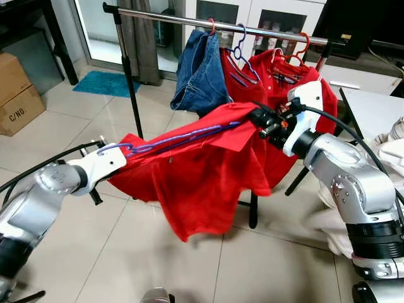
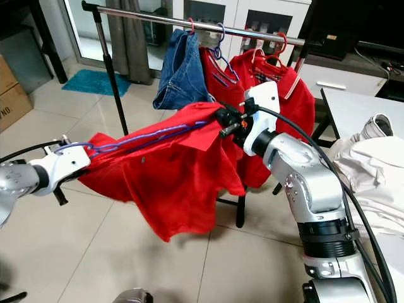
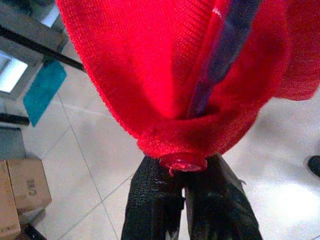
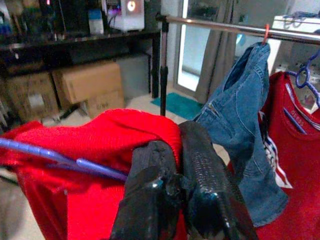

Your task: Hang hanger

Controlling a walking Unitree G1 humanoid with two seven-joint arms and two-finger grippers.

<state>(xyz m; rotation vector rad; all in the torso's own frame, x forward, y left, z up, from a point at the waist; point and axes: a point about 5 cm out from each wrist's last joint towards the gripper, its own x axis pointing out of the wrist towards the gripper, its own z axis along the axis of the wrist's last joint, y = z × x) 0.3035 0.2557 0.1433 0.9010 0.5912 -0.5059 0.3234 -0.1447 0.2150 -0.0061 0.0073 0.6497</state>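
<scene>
below the clothes rail (image 1: 252,28), a purple hanger (image 1: 183,137) carrying a red shirt (image 1: 202,170) stretches nearly level between both arms. the left end effector (image 3: 182,187) is clamped on the shirt's edge by the hook end, while the right end effector (image 4: 177,165) pinches the shirt and hanger's other end, just beside hung jeans (image 1: 201,72).

The floor (image 1: 126,252) is of pale, glossy tiles. At 11 o'clock a teal mat (image 1: 106,83) lies before a glass door (image 1: 104,25) with a grey curtain (image 1: 140,38). At 9 o'clock stand cardboard boxes (image 1: 17,91) beside a dark desk (image 1: 28,12). At 1 o'clock is a white cabinet (image 1: 265,16), at 3 o'clock a white table (image 1: 372,110)
</scene>
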